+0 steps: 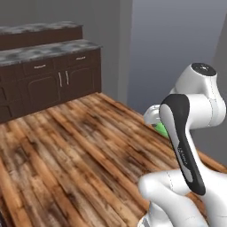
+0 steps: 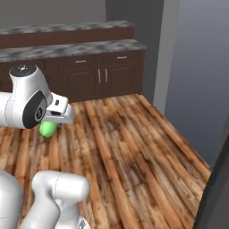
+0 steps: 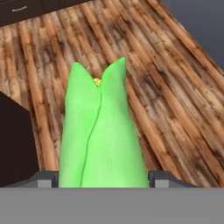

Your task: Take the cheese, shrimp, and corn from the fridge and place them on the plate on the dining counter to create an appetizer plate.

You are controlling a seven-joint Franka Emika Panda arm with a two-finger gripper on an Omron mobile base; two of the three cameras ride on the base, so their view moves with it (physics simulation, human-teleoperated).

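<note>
Two-finger gripper [image 3: 103,179] clamped on bright green husked corn [image 3: 101,135], carried over wood plank floor [image 1: 66,146]. Risk: rounded husk slips w/ base jolts, drops.

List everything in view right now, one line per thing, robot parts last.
corn: one, bright green husk with a speck of yellow at its tip, held between the tool's fingers above the floor; a green bit of it peeks from under the hand in both base views
cabinets: one run, dark brown with small pale handles, along the far wall
counter top: one, grey marbled, on the cabinets, with a raised back ledge of the same stone
floor: one, brown wood planks, across the whole room
wall: grey-blue, beside the cabinets
arm: one, white with dark joints, folded over the floor
tool: one, dark finger tips either side of the corn, closed on it
</note>
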